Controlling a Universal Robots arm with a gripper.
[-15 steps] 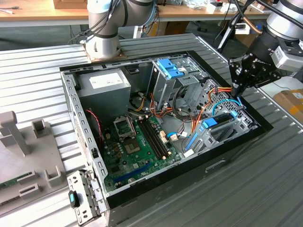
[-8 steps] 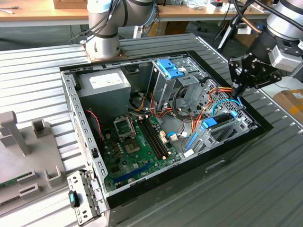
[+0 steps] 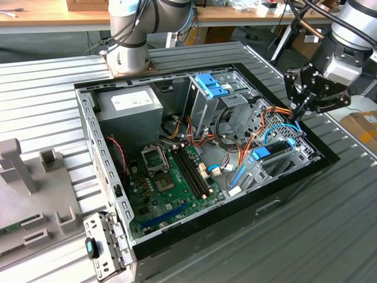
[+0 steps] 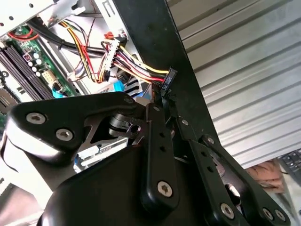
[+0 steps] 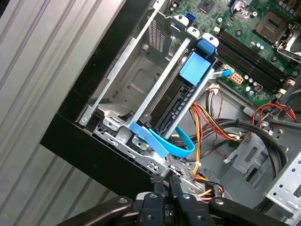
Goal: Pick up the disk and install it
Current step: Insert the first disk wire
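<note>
Here, the gripper [image 5: 165, 182] has its fingers drawn almost together at the case edge, probably to suit the small black power connector [image 4: 167, 83]. They most likely pinch it. Beyond, the disk [image 5: 181, 96] stands on edge in the drive cage [image 5: 127, 89], seemingly seated, with its label turned out of sight.

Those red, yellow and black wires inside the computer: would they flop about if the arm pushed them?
Probably floppy: the wires bend in loose curves. Likely light, being thin strands. They would likely spring back rather than travel, since they are bundled into a black connector close to the tool.
</note>
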